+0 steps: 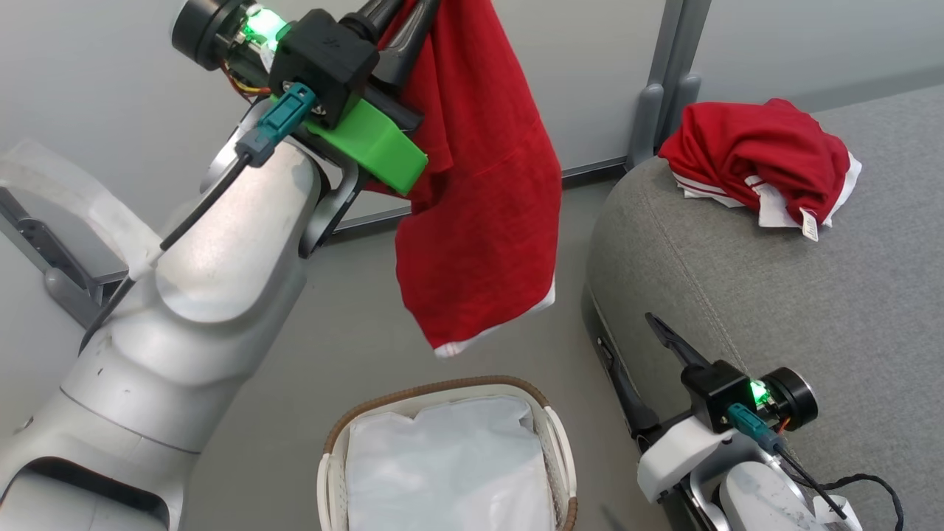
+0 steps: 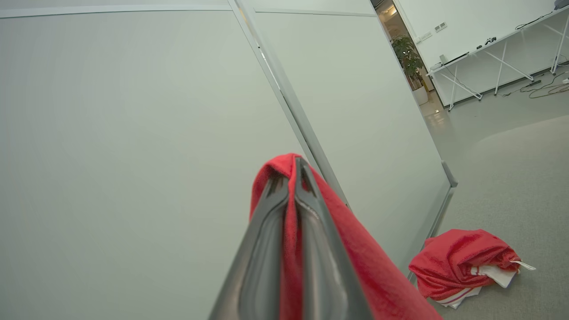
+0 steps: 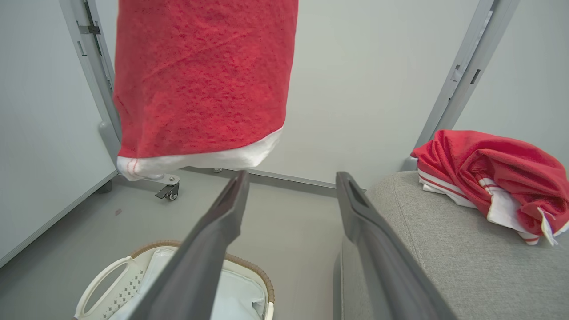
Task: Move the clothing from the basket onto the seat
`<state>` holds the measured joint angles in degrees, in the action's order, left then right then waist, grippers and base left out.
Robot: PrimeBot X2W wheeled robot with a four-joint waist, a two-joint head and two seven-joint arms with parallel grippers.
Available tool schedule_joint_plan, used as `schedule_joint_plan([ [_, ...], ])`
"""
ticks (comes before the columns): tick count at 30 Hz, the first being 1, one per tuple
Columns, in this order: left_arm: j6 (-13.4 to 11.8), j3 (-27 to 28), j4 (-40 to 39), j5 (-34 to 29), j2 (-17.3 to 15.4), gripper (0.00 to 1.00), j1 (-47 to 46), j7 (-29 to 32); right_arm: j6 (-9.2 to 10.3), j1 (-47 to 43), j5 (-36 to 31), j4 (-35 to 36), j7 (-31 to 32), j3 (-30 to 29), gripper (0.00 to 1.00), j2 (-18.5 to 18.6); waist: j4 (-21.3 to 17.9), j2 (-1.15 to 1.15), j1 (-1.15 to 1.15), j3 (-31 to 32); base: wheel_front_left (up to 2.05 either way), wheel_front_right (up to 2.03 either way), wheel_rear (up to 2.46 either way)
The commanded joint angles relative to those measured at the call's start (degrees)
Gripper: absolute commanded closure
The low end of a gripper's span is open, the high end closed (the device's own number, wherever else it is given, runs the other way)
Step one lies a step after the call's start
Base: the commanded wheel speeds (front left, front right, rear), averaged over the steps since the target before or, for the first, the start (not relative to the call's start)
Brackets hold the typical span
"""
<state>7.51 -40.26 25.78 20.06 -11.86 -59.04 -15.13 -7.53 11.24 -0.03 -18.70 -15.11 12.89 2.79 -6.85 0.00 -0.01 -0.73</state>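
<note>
- Left gripper (image 2: 295, 166) is raised high at the left, its fingers pressed together on a fold of the hanging garment (image 1: 479, 206). The height lets the red cloth drape free, with its white hem clear of the basket below.
- Basket (image 1: 435, 389) sits on the floor beneath that hem with its white liner (image 1: 450, 472) bare, so I judge it emptied of clothing.
- Right gripper (image 3: 291, 178) waits low between basket and seat, fingers spread and holding nothing, seemingly ready to take the hanging garment.
- Seat (image 1: 774, 295) fills the right side, its rounded grey edge near the basket, so the carry across should be short.
- Second garment (image 1: 759, 158) lies crumpled on the seat's far corner, by the partition, which leaves bare upholstery nearer for the next drop.
- My reading is that one piece is delivered and one is in the air; what remains is passing it to the right gripper and releasing over the seat.
</note>
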Motion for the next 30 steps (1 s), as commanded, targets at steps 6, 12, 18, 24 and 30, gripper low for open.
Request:
schedule_joint_plan([
  [6, -0.1, -0.2, -1.0, 0.3, 0.4, 1.0, -2.6, 0.0, 0.08, 2.5, -1.9, -3.3, -0.1, 0.4, 0.0, 0.2, 0.4, 0.0, 0.01, 0.0, 0.0, 0.0, 0.0],
  [12, 0.0, -1.3, -1.6, 0.5, 1.7, 1.0, -4.1, 0.0, 0.08, 4.8, -4.8, -8.7, -0.1, -1.0, 0.0, 0.2, 0.7, 0.0, 0.01, -0.2, 0.0, 0.0, 0.0],
  [18, 0.0, -3.4, -3.5, 1.1, 2.7, 1.0, -5.1, 0.0, 0.08, 7.2, -5.3, -11.7, -0.1, 0.1, 0.0, 0.2, 1.9, 0.0, 0.01, -0.1, 0.0, 0.0, 0.0],
  [24, -0.1, -4.6, -5.0, 2.2, 3.0, 1.0, -5.4, 0.0, 0.08, 9.1, -5.4, -8.8, -0.1, 0.7, 0.0, 0.2, 3.4, 0.0, 0.01, 0.2, 0.0, 0.0, 0.0],
  [30, -0.1, -4.3, -4.6, 2.9, 2.4, 1.0, -3.8, 0.0, 0.08, 7.0, -8.4, 2.6, -0.1, -3.1, 0.0, 0.2, 3.8, 0.0, 0.01, 0.2, 0.0, 0.0, 0.0],
])
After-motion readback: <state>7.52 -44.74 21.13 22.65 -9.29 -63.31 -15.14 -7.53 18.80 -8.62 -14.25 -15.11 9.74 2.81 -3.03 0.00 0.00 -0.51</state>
